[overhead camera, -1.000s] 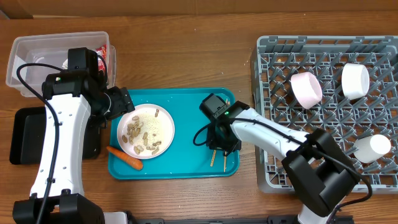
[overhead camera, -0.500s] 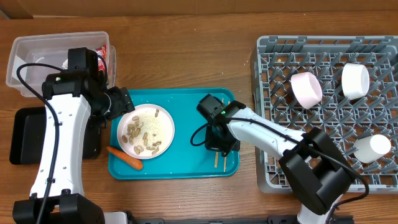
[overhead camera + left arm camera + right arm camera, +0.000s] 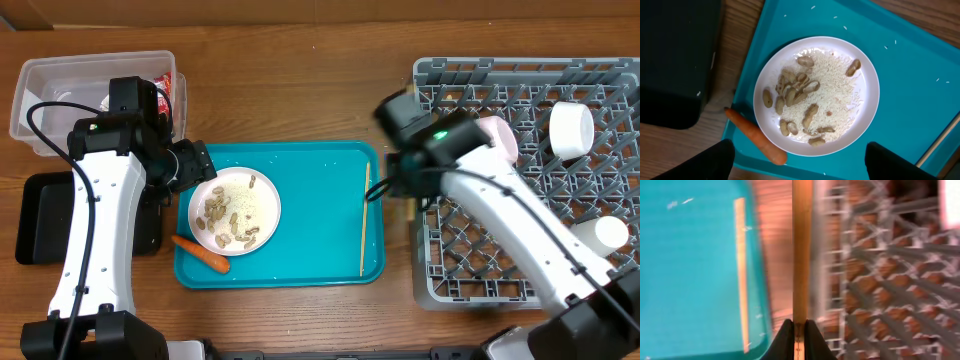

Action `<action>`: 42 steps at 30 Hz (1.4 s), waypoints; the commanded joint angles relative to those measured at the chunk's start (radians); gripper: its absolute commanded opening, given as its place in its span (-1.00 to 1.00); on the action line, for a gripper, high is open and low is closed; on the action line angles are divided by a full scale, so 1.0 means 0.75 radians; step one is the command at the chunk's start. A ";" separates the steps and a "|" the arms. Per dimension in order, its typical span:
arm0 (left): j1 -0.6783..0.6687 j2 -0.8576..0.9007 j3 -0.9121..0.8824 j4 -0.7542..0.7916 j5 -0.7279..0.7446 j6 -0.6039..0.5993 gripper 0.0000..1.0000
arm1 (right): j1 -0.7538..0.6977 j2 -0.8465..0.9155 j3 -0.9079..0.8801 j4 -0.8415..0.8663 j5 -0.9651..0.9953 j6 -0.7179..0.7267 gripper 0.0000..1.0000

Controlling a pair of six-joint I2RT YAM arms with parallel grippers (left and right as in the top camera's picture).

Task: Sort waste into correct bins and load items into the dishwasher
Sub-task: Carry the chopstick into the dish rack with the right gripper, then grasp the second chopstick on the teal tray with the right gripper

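The right gripper [image 3: 799,332] has its fingers pressed onto one wooden chopstick [image 3: 801,255], which runs out ahead of them. It is over the gap between the right edge of the teal tray [image 3: 300,240] and the dish rack [image 3: 445,268]. The second chopstick [image 3: 364,222] lies flat just inside the tray's right rim. Both look light, stiff and thin, so an end pinch probably lets them pivot or slip. A hold nearer the middle would be steadier. The left gripper [image 3: 799,156] hovers, fingers spread, over the plate [image 3: 867,85] of rice [image 3: 835,85] and peanut shells [image 3: 800,90] on the tray's left side.
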 commanded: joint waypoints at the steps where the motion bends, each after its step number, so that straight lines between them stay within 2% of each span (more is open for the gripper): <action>1: 0.003 -0.029 0.015 0.001 -0.004 0.026 0.71 | -0.104 -0.001 -0.043 0.006 -0.001 -0.139 -0.92; 6: 0.003 -0.029 0.015 -0.001 -0.005 0.026 0.70 | -0.169 -0.001 -0.172 0.062 -0.014 -0.153 -0.92; 15: 0.003 -0.029 0.015 -0.001 -0.004 0.025 0.71 | -0.170 -0.001 -0.364 0.105 -0.039 -0.166 -0.87; 19: 0.003 -0.029 0.015 -0.003 -0.004 0.025 0.71 | -0.170 -0.004 -0.352 0.099 -0.045 -0.166 -0.47; 20: 0.003 -0.029 0.015 -0.003 -0.004 0.025 0.70 | -0.170 -0.009 -0.312 0.085 -0.055 -0.166 -0.31; 21: 0.003 -0.029 0.015 -0.003 -0.004 0.025 0.71 | -0.167 -0.013 -0.280 0.073 -0.060 -0.167 -0.27; 24: 0.003 -0.029 0.015 -0.003 -0.004 0.025 0.71 | -0.167 -0.025 -0.137 0.027 -0.090 -0.176 -0.25; 28: 0.003 -0.029 0.015 -0.003 -0.004 0.025 0.71 | -0.144 -0.027 0.033 0.055 -0.265 -0.201 -0.26; 35: 0.003 -0.029 0.015 -0.004 -0.004 0.025 0.71 | -0.005 0.043 0.003 0.188 -0.342 -0.159 -0.26; 42: 0.003 -0.029 0.015 -0.003 -0.004 0.025 0.72 | 0.121 0.293 -0.087 0.276 -0.319 -0.015 -0.26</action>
